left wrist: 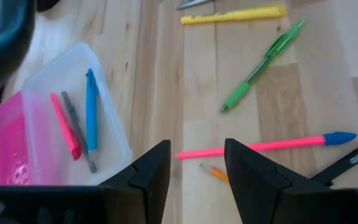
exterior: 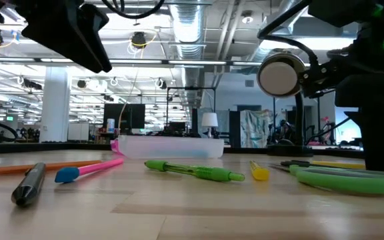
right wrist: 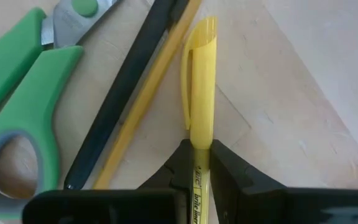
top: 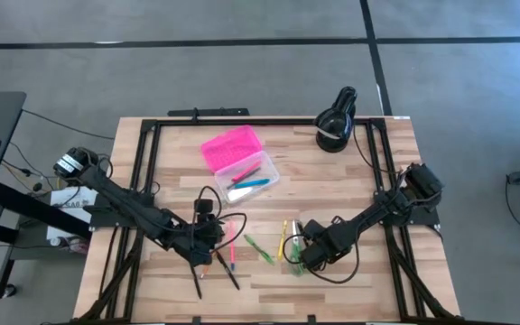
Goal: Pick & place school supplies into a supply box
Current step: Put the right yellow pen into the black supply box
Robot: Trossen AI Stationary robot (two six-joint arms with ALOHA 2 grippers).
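- The supply box (top: 246, 171) lies open on the wooden table (top: 350, 181), its bright pink lid (top: 231, 144) folded back on the side away from the grippers.
- Three supplies lie in the clear base in the left wrist view: one blue pen (left wrist: 91, 109), one pink pen (left wrist: 65, 126) and one grey pen (left wrist: 78, 132).
- The right gripper (right wrist: 202, 163) is on the table well apart from the box; its fingers are narrowed on one yellow pen (right wrist: 202, 93), pinching the barrel on both sides.
- Just beside the yellow pen lie one black pen (right wrist: 126, 93), one yellow pencil (right wrist: 143, 102) and one pair of green-handled scissors (right wrist: 17, 93).
- The left gripper (left wrist: 194, 163) hovers over the table near the box, fingers partly open and holding nothing.
- Under it lies one pink pen with a blue cap (left wrist: 272, 144), with the tip of one orange pencil (left wrist: 215, 172) just beside it.
- One green pen (left wrist: 263, 65) lies between the pink pen and the yellow pen.
- In the low view, one dark grey pen (exterior: 29, 183) lies near the blue-capped pink pen.
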